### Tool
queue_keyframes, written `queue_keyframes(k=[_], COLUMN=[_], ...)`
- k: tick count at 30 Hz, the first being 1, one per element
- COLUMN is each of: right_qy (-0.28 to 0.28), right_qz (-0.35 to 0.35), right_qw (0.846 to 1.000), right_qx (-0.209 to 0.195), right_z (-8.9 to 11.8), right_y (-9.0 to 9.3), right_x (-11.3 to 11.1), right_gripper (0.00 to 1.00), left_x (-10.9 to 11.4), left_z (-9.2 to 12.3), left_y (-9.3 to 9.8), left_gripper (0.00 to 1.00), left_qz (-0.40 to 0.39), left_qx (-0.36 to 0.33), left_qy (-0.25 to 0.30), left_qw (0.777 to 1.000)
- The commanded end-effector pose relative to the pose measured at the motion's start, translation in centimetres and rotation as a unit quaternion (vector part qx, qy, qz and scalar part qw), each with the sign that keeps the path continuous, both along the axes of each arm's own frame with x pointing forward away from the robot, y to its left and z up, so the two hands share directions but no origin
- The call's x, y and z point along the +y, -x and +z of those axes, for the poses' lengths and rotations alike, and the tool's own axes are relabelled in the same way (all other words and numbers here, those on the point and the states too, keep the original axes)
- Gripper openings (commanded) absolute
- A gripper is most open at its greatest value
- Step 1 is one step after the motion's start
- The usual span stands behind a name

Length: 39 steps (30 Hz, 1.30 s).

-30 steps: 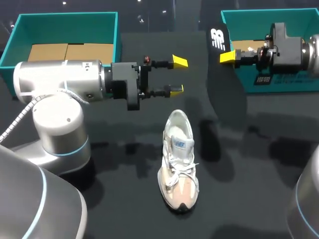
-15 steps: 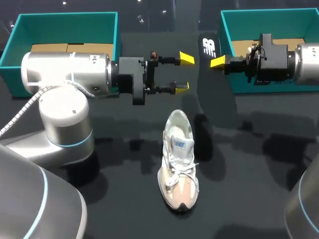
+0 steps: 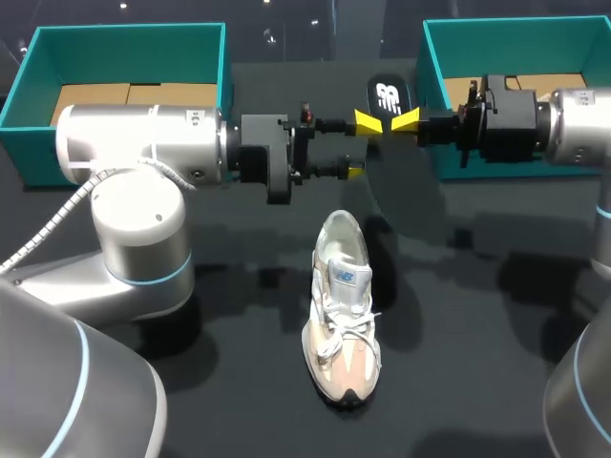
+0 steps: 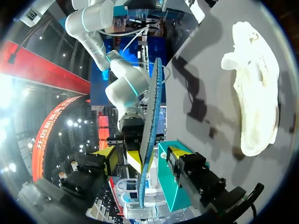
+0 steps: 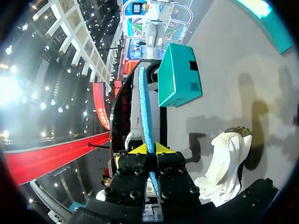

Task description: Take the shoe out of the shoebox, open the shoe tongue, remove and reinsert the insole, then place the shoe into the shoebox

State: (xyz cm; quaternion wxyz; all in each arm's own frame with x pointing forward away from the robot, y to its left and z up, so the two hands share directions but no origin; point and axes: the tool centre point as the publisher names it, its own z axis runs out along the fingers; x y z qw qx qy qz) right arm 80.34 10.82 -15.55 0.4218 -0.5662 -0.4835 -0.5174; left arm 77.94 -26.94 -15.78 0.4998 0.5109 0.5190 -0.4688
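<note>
The dark tabletop (image 3: 496, 315) carries two open teal cardboard shoeboxes at its far side, one on the left (image 3: 129, 43) and one on the right (image 3: 516, 33), each with brown card inside. The silver left arm (image 3: 143, 143) and silver right arm (image 3: 573, 129) meet nose to nose between the boxes. A white and beige lace-up sneaker (image 3: 342, 305) lies on the tabletop nearer the robot, toe toward it, apart from both boxes. Above its heel end hangs a black foam insole (image 3: 387, 95) with a white logo, held edge-on. The right tool (image 3: 406, 119) is clamped on the insole's upper end. The left tool (image 3: 361, 146) is spread, with the insole's edge (image 4: 149, 140) standing between its yellow tips.
</note>
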Motion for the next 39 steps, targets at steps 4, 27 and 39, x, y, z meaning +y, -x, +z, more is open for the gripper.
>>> queue_keyframes(k=[4, 27, 39], right_qy=[-0.001, -0.026, -0.037], right_qz=[-0.021, -0.047, -0.051], right_qw=[1.0, 0.998, 0.997], right_qx=[0.012, 0.044, 0.046], right_z=[-0.5, -1.0, -1.3], right_y=[-0.5, -0.6, -0.5], right_x=[0.4, 0.6, 0.6], right_gripper=[0.0, 0.0, 0.0], left_x=[-0.8, -2.0, -2.4], left_z=[-0.3, -0.9, -1.2], left_y=[0.2, -0.3, -0.5], left_gripper=[0.47, 0.3, 0.0], left_qz=[0.0, 0.004, 0.004], left_qx=[0.001, 0.003, 0.009], left_qy=[0.001, -0.005, -0.011], left_qw=[1.0, 1.0, 1.0])
